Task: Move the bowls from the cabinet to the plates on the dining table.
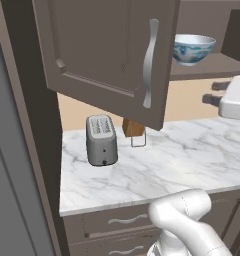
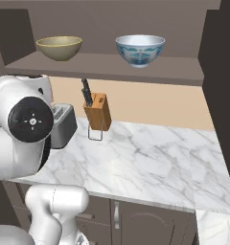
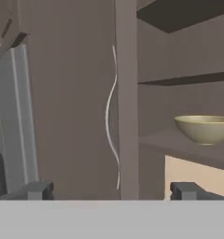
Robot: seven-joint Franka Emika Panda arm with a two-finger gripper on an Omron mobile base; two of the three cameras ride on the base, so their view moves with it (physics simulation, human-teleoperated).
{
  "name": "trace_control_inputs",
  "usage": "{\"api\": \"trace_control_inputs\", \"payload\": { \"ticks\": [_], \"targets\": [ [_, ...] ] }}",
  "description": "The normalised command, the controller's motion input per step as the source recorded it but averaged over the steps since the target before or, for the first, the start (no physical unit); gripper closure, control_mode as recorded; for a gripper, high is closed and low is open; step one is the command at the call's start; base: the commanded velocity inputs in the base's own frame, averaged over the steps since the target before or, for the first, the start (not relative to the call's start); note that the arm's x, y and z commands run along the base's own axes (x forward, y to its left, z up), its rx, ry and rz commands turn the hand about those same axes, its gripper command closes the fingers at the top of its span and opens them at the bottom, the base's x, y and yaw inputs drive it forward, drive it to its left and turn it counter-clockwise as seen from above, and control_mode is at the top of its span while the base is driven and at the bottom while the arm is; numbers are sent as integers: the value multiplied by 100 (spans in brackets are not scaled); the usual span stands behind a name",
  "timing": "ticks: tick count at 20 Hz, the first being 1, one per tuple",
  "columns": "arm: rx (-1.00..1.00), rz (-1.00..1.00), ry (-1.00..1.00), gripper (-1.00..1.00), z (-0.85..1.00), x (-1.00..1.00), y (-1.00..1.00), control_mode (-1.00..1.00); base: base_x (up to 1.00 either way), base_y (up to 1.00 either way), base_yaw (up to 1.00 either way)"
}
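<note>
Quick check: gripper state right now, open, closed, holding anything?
Gripper: open, fingers spread wide, nothing between them; the olive-tan bowl sits untouched on the cabinet shelf.

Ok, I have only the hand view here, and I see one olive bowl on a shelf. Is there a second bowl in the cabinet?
Observer: Yes. A white bowl with a blue pattern stands on the same shelf, apart from the olive bowl and to its right in the right base view.
Operator: And what is under that shelf?
Observer: A marble counter, with a knife block and a toaster on it.
Operator: How does the door stand?
Observer: In the left base view the cabinet door is swung out over the counter, above the toaster.
</note>
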Motion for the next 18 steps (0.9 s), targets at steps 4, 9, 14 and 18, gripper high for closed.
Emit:
{"api": "trace_control_inputs", "payload": {
  "ticks": [4, 9, 14, 18],
  "targets": [
    [0, 32, 0, -100, 0, 15, -2, -100, 0, 0, 0],
    [0, 27, 0, -100, 0, 25, 0, -100, 0, 0, 0],
    [0, 23, 0, -100, 0, 37, 0, -100, 0, 0, 0],
    [0, 21, 0, -100, 0, 35, 2, -100, 0, 0, 0]
  ]
}}
